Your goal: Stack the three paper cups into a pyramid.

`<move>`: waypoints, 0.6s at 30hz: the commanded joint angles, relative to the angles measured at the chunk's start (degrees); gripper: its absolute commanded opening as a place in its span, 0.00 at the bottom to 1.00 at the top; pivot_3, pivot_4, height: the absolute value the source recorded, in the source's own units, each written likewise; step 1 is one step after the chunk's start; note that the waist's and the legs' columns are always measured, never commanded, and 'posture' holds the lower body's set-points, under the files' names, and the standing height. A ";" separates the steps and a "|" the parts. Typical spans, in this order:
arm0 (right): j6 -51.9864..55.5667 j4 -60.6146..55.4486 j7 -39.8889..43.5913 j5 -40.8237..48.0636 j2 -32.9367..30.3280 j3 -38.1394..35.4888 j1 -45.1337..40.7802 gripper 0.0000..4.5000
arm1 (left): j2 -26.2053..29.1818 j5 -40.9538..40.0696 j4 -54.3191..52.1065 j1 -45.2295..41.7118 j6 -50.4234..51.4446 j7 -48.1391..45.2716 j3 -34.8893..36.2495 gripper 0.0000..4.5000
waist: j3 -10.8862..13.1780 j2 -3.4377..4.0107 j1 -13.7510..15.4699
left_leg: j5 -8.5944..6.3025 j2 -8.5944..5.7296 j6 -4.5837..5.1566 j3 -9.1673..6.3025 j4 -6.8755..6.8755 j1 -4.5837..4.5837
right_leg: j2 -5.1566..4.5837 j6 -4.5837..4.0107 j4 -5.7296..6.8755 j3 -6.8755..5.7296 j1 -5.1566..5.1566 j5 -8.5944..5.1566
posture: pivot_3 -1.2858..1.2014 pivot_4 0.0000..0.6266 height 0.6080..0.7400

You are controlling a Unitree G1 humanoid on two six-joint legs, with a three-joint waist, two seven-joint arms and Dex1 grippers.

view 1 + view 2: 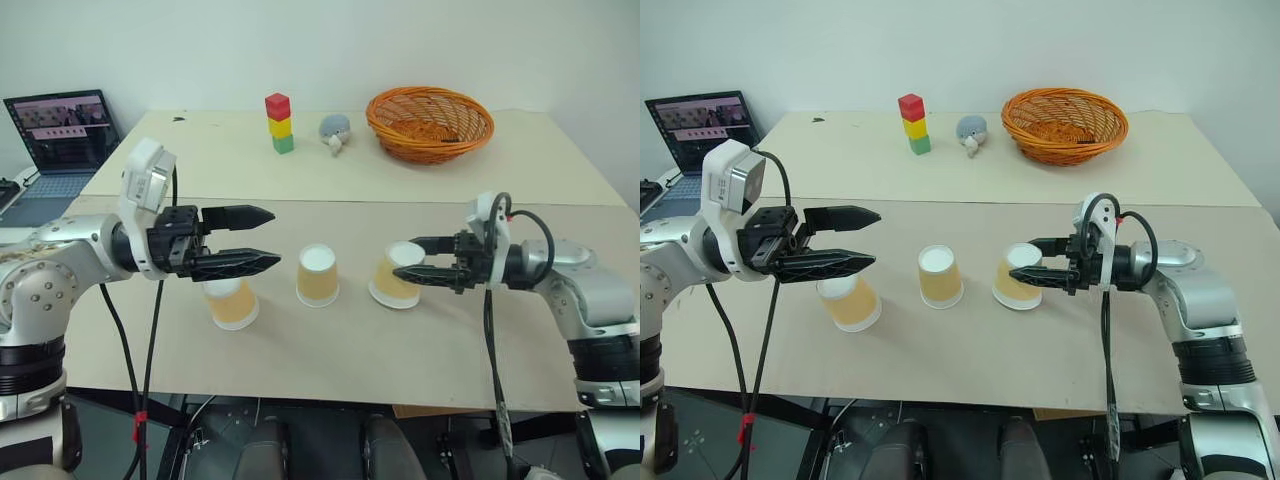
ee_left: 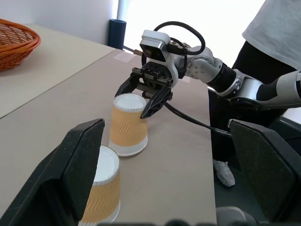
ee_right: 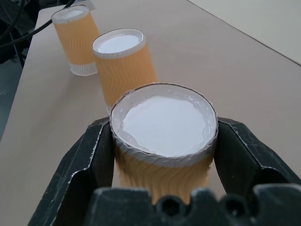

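Three upside-down paper cups in a row near the table's (image 1: pixel 330 355) front edge, right gripper (image 1: pixel 423 258) clamped on the right cup (image 1: pixel 392 281), left gripper (image 1: pixel 262 240) wide apart above the left cup (image 1: pixel 232 303), middle cup (image 1: pixel 318 275) untouched between them

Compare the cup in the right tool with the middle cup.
The right-hand cup is clamped near its top by the right tool; the middle cup stands free, untouched. The right-hand cup leans, while the middle cup sits squarely on the table. Both are upside down, tan-sided with white bases up.
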 commanded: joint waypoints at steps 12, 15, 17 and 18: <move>-5.14 4.37 2.23 -3.48 6.25 3.20 -5.40 0.61 | 0.54 -1.65 -3.11 1.06 -0.85 1.67 3.66 1.00 | 0.01 0.01 -0.12 | 0.01 -0.02 -0.02 -0.01 0.01 -0.01 | -0.02 0.00 0.11 -0.02 0.00 0.00 | 0.52 0.24 0.15; -4.95 4.36 2.83 -3.24 6.75 3.37 -5.58 0.61 | 0.42 -1.76 -3.21 1.14 -0.85 1.97 3.83 1.00 | 0.01 0.02 -0.13 | 0.01 -0.02 -0.03 -0.01 0.01 -0.01 | -0.03 0.00 0.11 -0.01 0.00 0.00 | 0.52 0.24 0.15; -4.87 4.35 3.08 -3.21 6.87 3.47 -5.42 0.61 | 0.39 -1.81 -3.22 1.17 -0.90 2.13 3.93 1.00 | 0.01 0.02 -0.13 | 0.01 -0.02 -0.03 -0.01 0.01 -0.01 | -0.03 0.00 0.10 -0.03 0.00 0.00 | 0.52 0.24 0.15; -4.88 4.42 3.21 -3.28 6.89 3.55 -5.30 0.61 | 0.39 -1.85 -3.23 1.19 -0.92 2.20 3.97 1.00 | 0.01 0.02 -0.15 | 0.01 -0.02 -0.02 -0.02 0.01 -0.01 | -0.03 0.00 0.10 -0.02 0.00 0.00 | 0.52 0.24 0.15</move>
